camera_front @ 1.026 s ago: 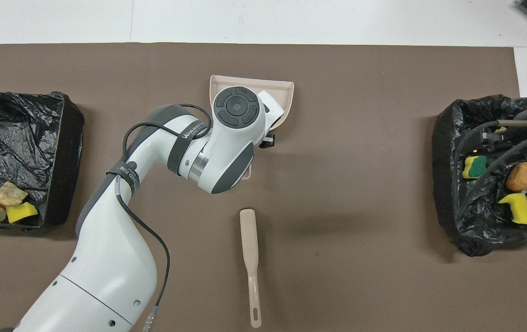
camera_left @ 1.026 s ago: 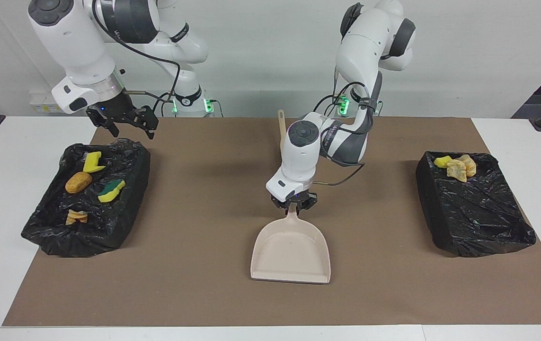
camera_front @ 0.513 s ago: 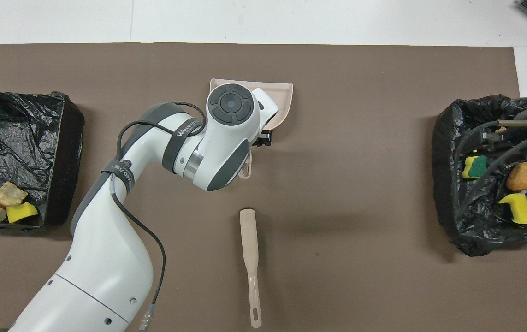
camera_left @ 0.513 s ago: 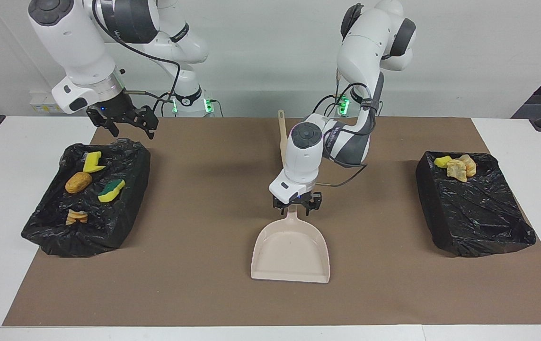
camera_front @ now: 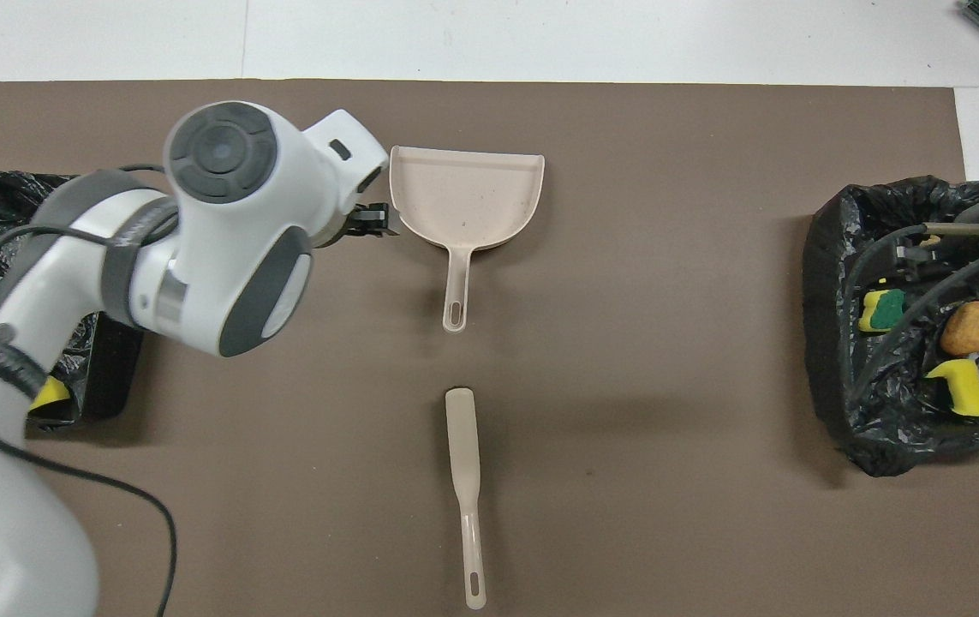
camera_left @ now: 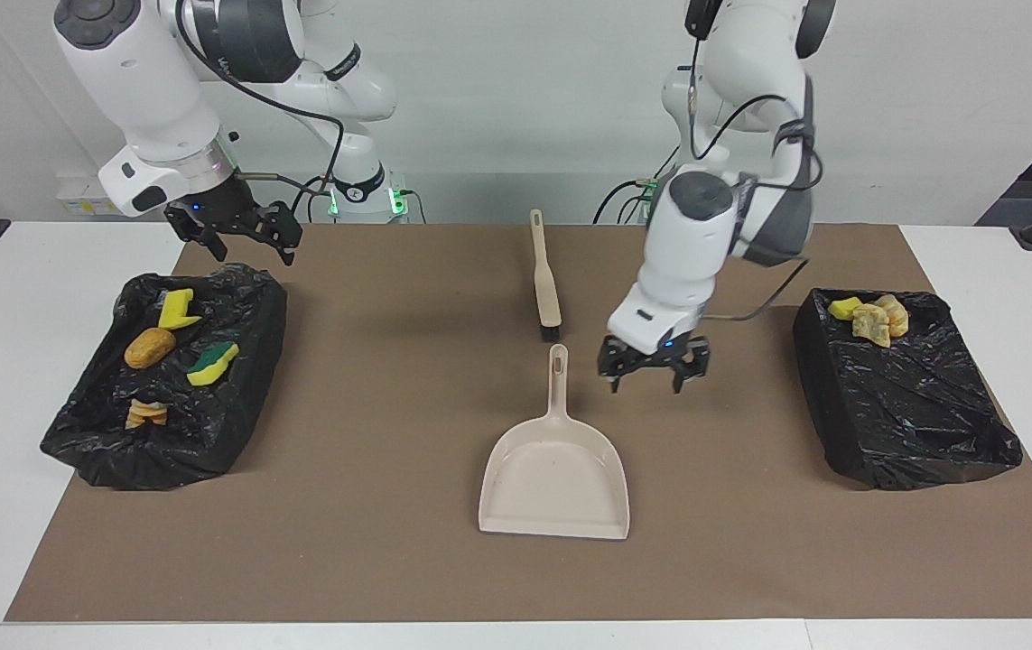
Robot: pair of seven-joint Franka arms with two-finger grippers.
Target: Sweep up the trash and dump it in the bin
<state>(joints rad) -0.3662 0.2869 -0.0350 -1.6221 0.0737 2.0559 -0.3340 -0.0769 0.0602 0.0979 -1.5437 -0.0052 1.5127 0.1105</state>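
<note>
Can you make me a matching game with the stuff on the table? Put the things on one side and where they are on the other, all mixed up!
Things:
1. beige plastic dustpan
2. beige long-handled brush
3. green-backed yellow sponge chunk
4. open left gripper

Places:
A. in the black-lined bin at the right arm's end
B. lying flat on the brown mat, farther from the robots than the brush
C. in the air over the mat, beside the dustpan's handle
D. lying on the mat, nearer to the robots than the dustpan

Pairs: 1-B, 2-D, 3-A, 4-C
</note>
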